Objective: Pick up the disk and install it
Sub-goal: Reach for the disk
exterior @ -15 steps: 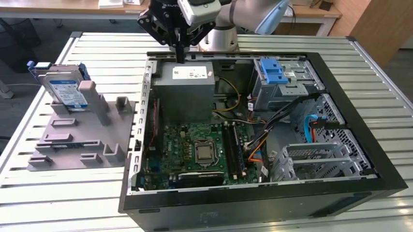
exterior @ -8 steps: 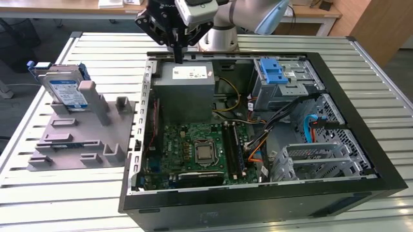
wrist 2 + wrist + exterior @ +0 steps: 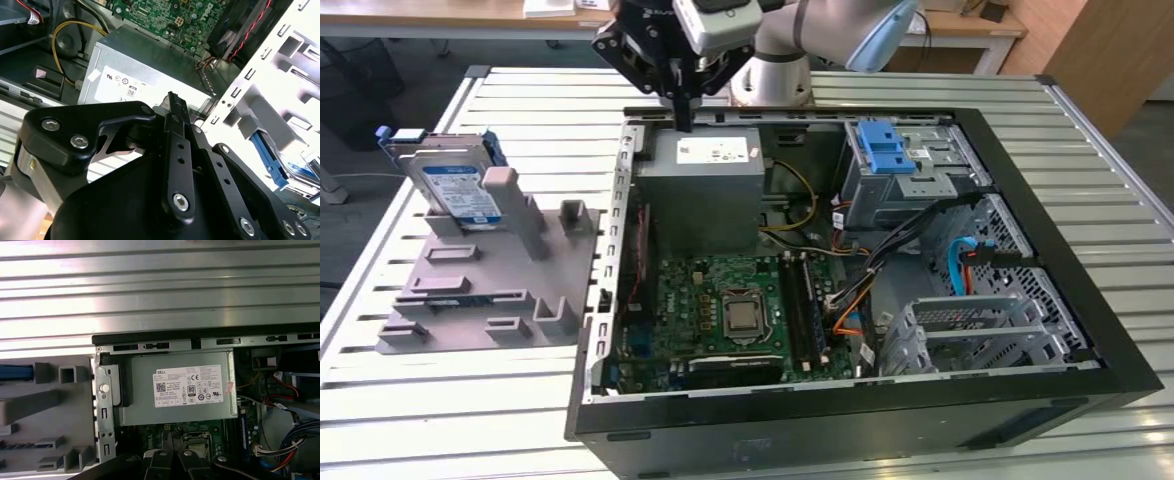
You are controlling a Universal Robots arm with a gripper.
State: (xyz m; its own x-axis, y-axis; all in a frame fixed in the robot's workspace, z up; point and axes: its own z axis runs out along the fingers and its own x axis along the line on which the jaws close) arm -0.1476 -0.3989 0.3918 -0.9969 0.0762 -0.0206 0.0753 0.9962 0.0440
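Note:
The disk (image 3: 454, 188) is a silver drive with a white-and-blue label in a blue carrier. It stands on edge in the grey holder (image 3: 494, 290) on the table, at the exterior view's left, outside the computer case. A blue strip of the disk (image 3: 15, 371) shows in the first wrist view. My gripper (image 3: 680, 120) hangs over the rear edge of the case, just above the grey power supply (image 3: 700, 190), well away from the disk. Its black fingers (image 3: 176, 130) are pressed together with nothing between them. They also show over the motherboard as the gripper (image 3: 172, 460) in the first wrist view.
The open black computer case (image 3: 1067, 250) lies on a slatted metal table (image 3: 454, 420). Inside it are a green motherboard (image 3: 734, 310), cable bundles, and a metal drive cage with a blue latch piece (image 3: 887, 155). A second perforated cage (image 3: 974, 330) sits near the front.

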